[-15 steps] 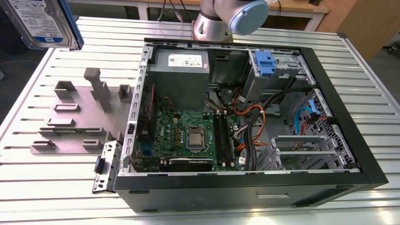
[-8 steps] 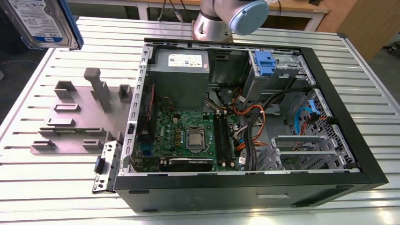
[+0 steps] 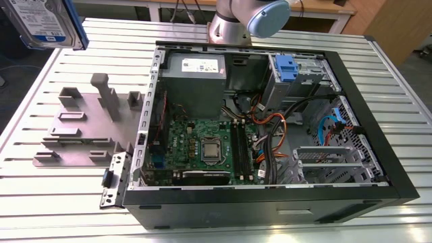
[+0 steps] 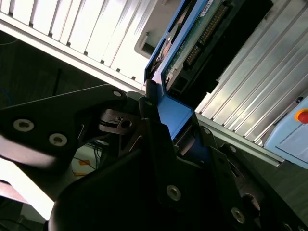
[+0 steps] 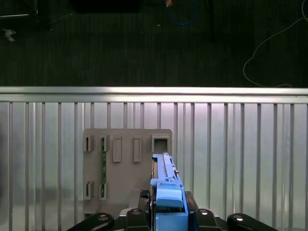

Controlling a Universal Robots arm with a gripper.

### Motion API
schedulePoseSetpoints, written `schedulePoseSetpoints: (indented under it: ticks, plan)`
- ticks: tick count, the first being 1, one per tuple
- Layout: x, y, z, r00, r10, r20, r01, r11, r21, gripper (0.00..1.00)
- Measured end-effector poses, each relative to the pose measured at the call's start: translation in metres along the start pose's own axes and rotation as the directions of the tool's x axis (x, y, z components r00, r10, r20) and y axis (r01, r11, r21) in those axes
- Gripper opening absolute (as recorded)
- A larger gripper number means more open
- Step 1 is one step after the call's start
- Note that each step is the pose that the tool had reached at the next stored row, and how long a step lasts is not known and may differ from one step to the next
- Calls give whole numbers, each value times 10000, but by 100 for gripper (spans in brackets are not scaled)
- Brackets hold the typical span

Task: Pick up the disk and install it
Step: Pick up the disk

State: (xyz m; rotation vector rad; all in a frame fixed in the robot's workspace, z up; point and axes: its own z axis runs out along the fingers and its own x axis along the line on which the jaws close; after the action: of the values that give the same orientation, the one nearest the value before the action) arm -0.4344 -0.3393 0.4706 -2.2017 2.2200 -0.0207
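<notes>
My fingers [image 4: 150,108] are clamped on the disk [image 3: 47,23] at its blue end tab [image 5: 169,199], high above the grey holder [image 3: 78,134]. It likely handles rigid, weighty and shock-sensitive, so the side rails seem a safer hold.

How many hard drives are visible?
1: the flat silver hard drive with blue plastic rails, gripped by the black claw outside the open black computer case; bays may hide more.

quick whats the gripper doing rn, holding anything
gripper: closed, holding the disk by its blue end tab.
</notes>
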Motion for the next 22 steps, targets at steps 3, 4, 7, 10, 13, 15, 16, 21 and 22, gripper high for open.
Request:
schedulePoseSetpoints:
  ticks: [3,4,7,10,13,15,16,21,22]
  plan:
    - [0,-1,-42,10000,0,0,0,10000,-1,36]
    - [0,-1,-56,10000,0,0,0,10000,0,36]
    - [0,-2,-105,10000,0,0,0,10000,-1,36]
    - [0,-3,-157,10000,0,0,0,10000,-1,36]
    - [0,-5,-214,10000,0,-1,0,10000,-2,36]
    - [-1,-5,-242,10000,0,-1,0,10000,-2,36]
    - [0,-5,-248,10000,-1,2,1,10000,-1,36]
    - [29,-5,-248,10000,0,3,0,10000,-1,36]
    - [41,-6,-248,10000,-1,2,1,10000,-1,36]
